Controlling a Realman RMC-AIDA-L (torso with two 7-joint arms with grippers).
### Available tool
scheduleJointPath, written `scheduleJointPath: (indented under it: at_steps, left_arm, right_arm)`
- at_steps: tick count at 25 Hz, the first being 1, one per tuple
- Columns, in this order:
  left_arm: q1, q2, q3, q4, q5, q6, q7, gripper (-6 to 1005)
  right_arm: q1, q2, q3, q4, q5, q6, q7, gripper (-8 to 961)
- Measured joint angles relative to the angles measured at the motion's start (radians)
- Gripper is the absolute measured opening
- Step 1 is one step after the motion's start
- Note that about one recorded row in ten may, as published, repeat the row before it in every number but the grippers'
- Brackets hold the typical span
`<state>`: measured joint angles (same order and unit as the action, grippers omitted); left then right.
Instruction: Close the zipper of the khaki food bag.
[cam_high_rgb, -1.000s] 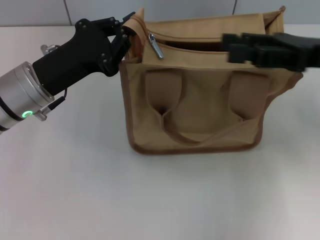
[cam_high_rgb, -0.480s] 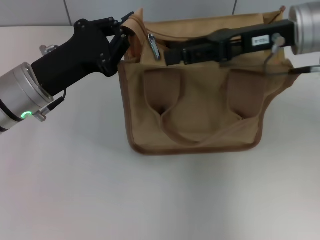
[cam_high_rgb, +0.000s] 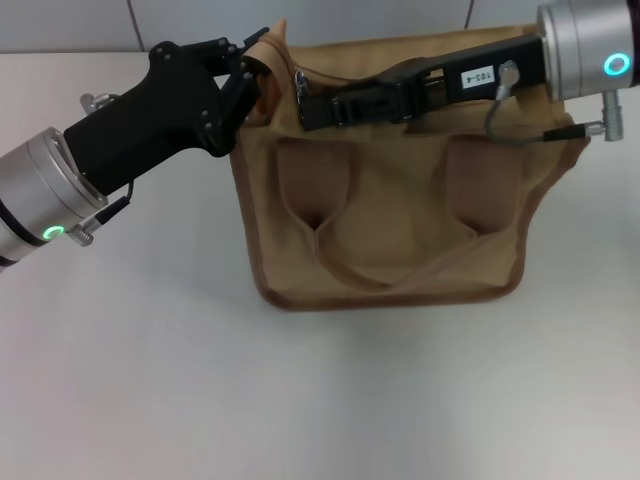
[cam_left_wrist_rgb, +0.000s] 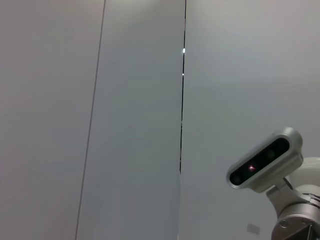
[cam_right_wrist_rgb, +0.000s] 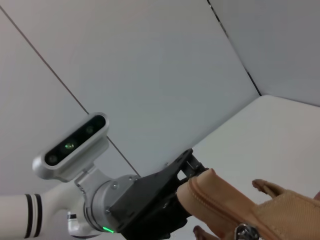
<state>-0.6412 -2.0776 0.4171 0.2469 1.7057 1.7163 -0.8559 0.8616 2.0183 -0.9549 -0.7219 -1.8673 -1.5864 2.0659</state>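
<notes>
- the boxy tan canvas khaki food bag (cam_high_rgb: 400, 200) stands upright on the white surface (cam_high_rgb: 300, 400), toward the far edge, in front of a pale grey panelled wall (cam_high_rgb: 400, 15); its front face shows two wide strap patches and a looped fabric handle (cam_high_rgb: 390, 270) hanging between them; a brown-edged seam runs along its base
- the left gripper (cam_high_rgb: 248, 72), black on a black and silver arm, reaches in from the robot's left and is pinched together on the upper left corner of the bag, where the tan fabric rises to a point; in the right wrist view the same gripper (cam_right_wrist_rgb: 192, 167) is clamped on the rounded fabric end of the bag (cam_right_wrist_rgb: 220, 205)
- the right gripper (cam_high_rgb: 305, 100), long and black on a silver wrist with a lit ring, lies across the top opening of the bag from the robot's right; its tip sits at the small silver metal pull tab (cam_high_rgb: 299, 82) of the zipper (cam_high_rgb: 340, 78) near the left end of the bag; whether its fingers are pressed on the tab or spread apart cannot be told
- the tan zip track is mostly hidden under the right arm; the mouth of the bag looks open behind it
- the left wrist view shows only grey wall panels and the right arm's wrist camera unit (cam_left_wrist_rgb: 265, 160)
</notes>
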Motion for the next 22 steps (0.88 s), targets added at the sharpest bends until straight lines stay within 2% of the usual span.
scheduleJointPath:
  at_steps: [3, 8, 15, 22]
  left_arm:
    - [0.000, -0.001, 0.000, 0.000, 0.000, 0.001, 0.000, 24]
    - [-0.005, -0.001, 0.002, -0.007, 0.000, 0.007, 0.000, 27]
    - [-0.044, -0.002, -0.004, -0.059, 0.000, -0.014, 0.037, 32]
    - [-0.045, -0.002, -0.008, -0.077, -0.036, -0.028, 0.041, 37]
  right_arm:
    - [0.003, 0.005, -0.009, 0.000, -0.001, 0.011, 0.003, 372]
    - [0.007, 0.014, -0.017, -0.005, -0.001, 0.036, 0.010, 371]
    - [-0.003, 0.032, -0.045, -0.048, -0.001, 0.066, 0.029, 375]
    - [-0.024, 0.035, -0.039, -0.056, -0.001, 0.089, 0.025, 365]
